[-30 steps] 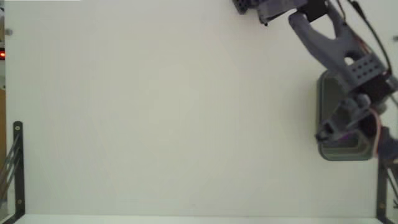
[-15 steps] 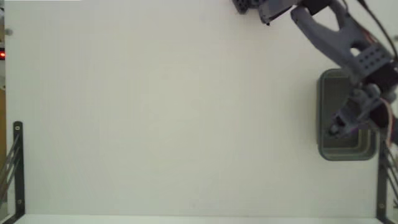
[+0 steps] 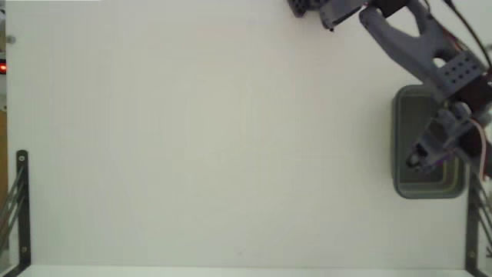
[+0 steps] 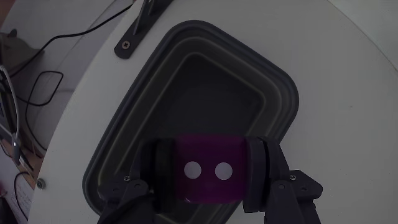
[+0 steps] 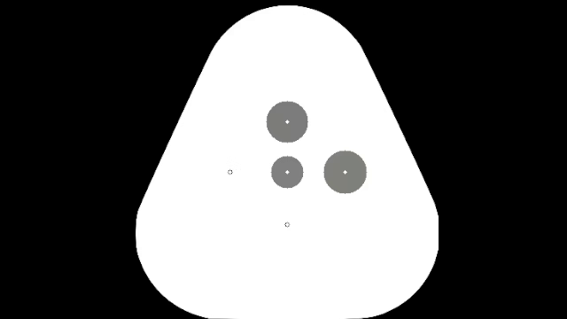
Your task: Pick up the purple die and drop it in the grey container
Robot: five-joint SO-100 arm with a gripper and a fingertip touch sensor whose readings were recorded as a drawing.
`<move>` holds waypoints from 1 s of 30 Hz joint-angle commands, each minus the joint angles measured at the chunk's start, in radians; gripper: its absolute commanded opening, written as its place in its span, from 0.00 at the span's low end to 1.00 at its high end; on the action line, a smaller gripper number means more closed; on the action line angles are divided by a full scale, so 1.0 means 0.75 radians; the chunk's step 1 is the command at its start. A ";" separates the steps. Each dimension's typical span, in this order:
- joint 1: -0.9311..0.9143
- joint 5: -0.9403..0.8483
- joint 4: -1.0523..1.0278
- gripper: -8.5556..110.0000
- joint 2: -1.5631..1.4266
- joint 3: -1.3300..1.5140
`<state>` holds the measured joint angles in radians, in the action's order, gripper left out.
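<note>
Purple die (image 4: pixel 208 168) held above the grey container, clamped in the claw. Notes, largest to smallest:

White counter (image 3: pixel 200 138) fills the fixed view, mostly bare. Black metal brackets at its near left (image 3: pixel 21 208) and near right (image 3: pixel 472 231) corners.

Arm (image 3: pixel 415 46), grey-lilac, enters from the far right of the fixed view and reaches over the right edge of the counter.

Grey container (image 3: pixel 411 185), at the right edge of the counter in the fixed view, partly covered by the arm. Wrist view shows its thick stepped rim (image 4: pixel 155 74) and dark inside; a black bracket (image 4: pixel 140 28) lies just beyond its far left corner.

Claw (image 4: pixel 208 180) directly over the container's near part in the wrist view. Fingers (image 4: pixel 264 174) press the die's left and right sides. In the fixed view the claw (image 3: pixel 423 158) is over the tub's middle.

Die: magenta-purple, two white pips on the face toward the wrist camera. Off the container floor as far as can be judged; exact height cannot be told.
</note>
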<state>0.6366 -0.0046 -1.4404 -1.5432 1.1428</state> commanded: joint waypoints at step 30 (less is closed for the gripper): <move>0.022 0.006 0.019 1.00 -0.109 0.010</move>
<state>0.6366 -0.0031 -1.4404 -1.5432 1.1428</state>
